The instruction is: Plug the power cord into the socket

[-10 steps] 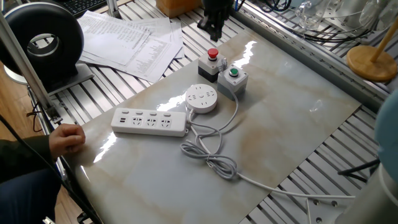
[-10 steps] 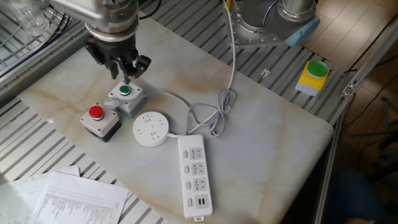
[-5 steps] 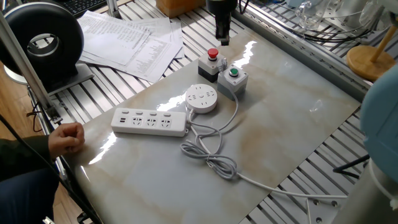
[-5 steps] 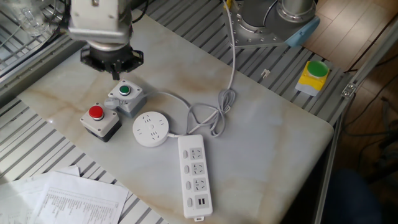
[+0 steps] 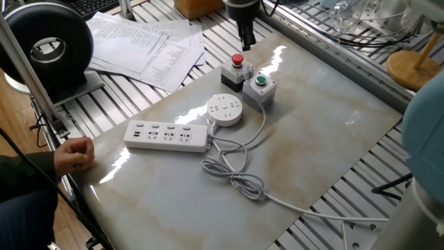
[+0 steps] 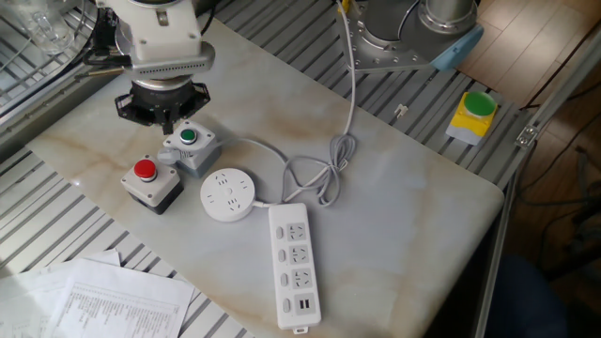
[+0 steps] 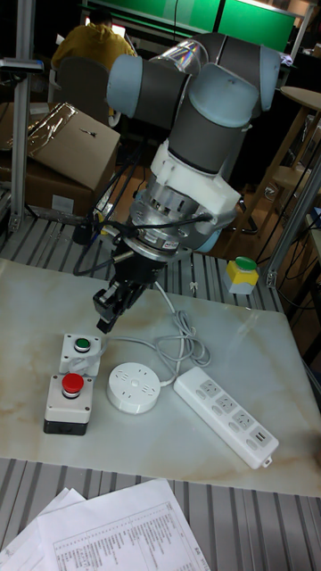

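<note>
White on pale marble: the round socket (image 5: 225,109) sits near the middle of the table (image 5: 326,139), its top face showing several sets of holes, with no brand or lettering I can read. The power cord (image 5: 236,170) lies loosely looped on the slab just beside the long power strip (image 5: 167,135), trailing off toward the table edge; its plug I can't pick out. Two grey button boxes, one with a red button (image 5: 234,71) and one with a green button (image 5: 261,84), stand just behind the socket. The gripper (image 7: 107,312) hangs above the boxes, holding nothing; its fingers look close together, though how far apart I can't tell. The printed sheets (image 5: 146,45) are too small to read.
</note>
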You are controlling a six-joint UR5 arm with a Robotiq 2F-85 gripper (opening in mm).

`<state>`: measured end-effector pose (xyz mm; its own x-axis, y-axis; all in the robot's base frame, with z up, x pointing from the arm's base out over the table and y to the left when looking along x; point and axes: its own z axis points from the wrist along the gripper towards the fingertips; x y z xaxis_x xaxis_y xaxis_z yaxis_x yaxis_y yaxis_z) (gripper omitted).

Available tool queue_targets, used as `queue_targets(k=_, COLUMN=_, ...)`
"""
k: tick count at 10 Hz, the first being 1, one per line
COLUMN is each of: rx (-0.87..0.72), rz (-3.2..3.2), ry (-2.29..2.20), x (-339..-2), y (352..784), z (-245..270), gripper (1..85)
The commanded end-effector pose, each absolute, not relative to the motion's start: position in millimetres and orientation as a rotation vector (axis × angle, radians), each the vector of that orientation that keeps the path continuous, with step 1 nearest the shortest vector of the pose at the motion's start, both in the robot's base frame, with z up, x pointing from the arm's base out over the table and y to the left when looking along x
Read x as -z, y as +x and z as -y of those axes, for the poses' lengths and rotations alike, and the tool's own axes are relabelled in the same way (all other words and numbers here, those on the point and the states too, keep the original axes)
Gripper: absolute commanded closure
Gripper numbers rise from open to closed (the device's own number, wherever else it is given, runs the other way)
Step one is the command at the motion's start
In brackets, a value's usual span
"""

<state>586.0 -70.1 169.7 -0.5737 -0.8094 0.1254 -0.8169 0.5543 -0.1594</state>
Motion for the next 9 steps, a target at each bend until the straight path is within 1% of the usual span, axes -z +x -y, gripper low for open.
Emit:
queue_targets(k=1, rx=-0.284, rz=2.988, ry=1.013, x=-161, y=596, z=62, gripper=84.3)
queue_targets(k=2, rx=-0.311, rz=3.003, ry=0.856, x=-160, y=589, z=71, gripper=73.7)
queue_targets(k=3, rx=-0.348, rz=2.955, ry=0.826, x=-161, y=578, z=88, gripper=43.0)
queue_targets(k=4, rx=-0.286, rz=2.989, ry=0.735, x=-157, y=573, z=82, gripper=27.3)
queue_targets(k=6, rx=-0.154, rz=3.087, ry=0.439, x=-148, y=572, z=63, gripper=25.3)
queue_targets(k=8, rx=-0.079, rz=3.163, ry=0.251, x=-138, y=586, z=49, gripper=28.7)
queue_targets(k=9, rx=-0.199, rz=3.181, ry=0.4, x=-142, y=598, z=66, gripper=42.0)
